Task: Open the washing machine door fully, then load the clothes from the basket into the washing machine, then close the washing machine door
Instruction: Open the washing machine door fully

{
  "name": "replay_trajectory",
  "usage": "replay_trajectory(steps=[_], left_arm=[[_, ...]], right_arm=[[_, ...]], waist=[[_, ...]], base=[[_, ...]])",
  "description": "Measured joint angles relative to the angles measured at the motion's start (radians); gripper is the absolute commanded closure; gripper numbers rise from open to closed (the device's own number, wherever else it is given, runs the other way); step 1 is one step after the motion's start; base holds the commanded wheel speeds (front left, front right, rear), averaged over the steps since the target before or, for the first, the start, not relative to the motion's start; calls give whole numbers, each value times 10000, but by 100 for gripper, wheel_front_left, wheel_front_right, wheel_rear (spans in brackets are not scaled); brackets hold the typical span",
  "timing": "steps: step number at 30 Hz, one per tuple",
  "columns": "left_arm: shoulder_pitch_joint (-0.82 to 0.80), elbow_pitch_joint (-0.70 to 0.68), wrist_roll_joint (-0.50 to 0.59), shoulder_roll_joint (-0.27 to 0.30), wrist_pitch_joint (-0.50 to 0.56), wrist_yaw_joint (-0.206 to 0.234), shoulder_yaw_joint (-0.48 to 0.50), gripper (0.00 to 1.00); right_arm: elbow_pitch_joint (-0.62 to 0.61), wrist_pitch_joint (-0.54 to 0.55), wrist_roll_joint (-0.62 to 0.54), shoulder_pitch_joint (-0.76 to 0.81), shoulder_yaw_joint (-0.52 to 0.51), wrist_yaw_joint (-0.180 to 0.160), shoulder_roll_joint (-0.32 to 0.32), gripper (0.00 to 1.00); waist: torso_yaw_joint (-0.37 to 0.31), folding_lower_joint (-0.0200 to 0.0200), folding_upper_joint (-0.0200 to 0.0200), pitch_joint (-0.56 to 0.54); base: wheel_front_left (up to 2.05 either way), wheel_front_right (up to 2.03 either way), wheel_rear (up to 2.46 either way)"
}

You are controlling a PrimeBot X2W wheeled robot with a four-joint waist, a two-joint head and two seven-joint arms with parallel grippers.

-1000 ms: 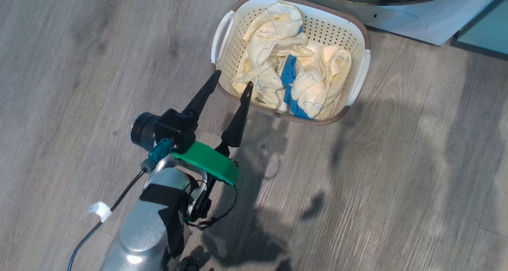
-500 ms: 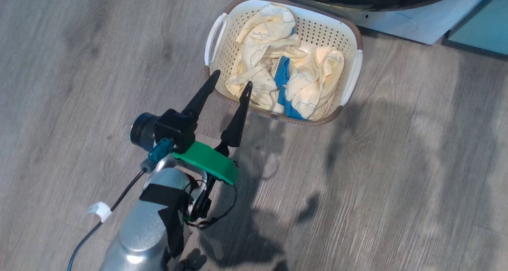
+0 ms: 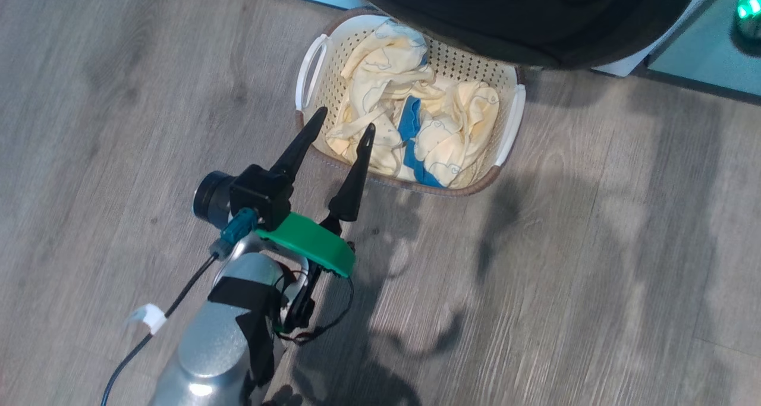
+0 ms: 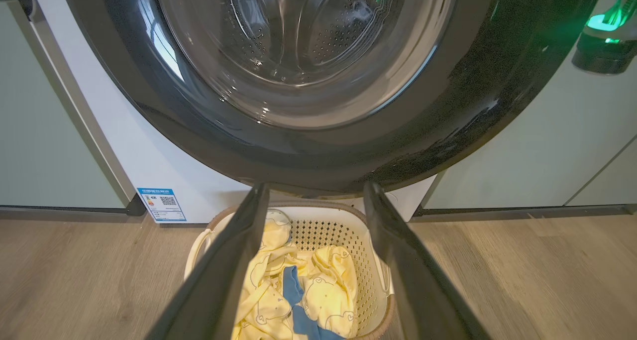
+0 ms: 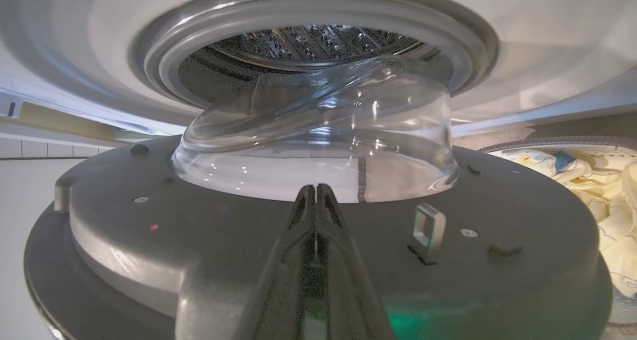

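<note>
The washing machine door (image 3: 523,19) stands partly open, its black edge overhanging the far rim of the basket (image 3: 309,73). Pale yellow clothes (image 3: 380,79) with a blue piece (image 3: 409,120) fill the basket. My left gripper (image 3: 346,119) hangs open at the basket's near-left corner. In the left wrist view its fingers (image 4: 234,260) frame the basket (image 4: 328,230), with the door (image 4: 318,161) above. My right gripper (image 5: 315,188) is shut and empty, its tips at the door's grey inner face (image 5: 199,240) below the glass bowl (image 5: 318,131). Behind is the washing machine (image 5: 522,21) with its steel drum (image 5: 308,41).
Wood floor (image 3: 594,245) lies open to the right of the basket. Pale green cabinets (image 4: 45,131) flank the machine. A QR sticker (image 4: 161,204) sits low on its front. A dark part with a green glow (image 4: 604,31) shows by the door's right edge.
The head view has shifted. The black door has swung further out and now covers the basket's far rim. My left gripper has stayed open in the same place.
</note>
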Motion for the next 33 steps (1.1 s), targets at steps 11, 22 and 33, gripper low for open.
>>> replay_trajectory(steps=[11, 22, 33], left_arm=[[228, 65, 2, 2, 0, -4, 178, 0], [632, 288, 4, 4, 0, -8, 174, 0], [1228, 527, 50, 10, 0, -92, 27, 0]], right_arm=[[-1279, 1076, 920, 1366, 479, 0, 111, 100], [-2174, 1049, 2625, 2878, 2337, 0, 134, 100], [-2383, 472, 3741, 3946, 3630, 0, 205, 100]], waist=[[-130, 0, 0, -435], [-99, -1, 0, -1096], [24, -1, 0, -2036]], base=[[0, 0, 0], [0, 0, 0], [0, 0, 0]])
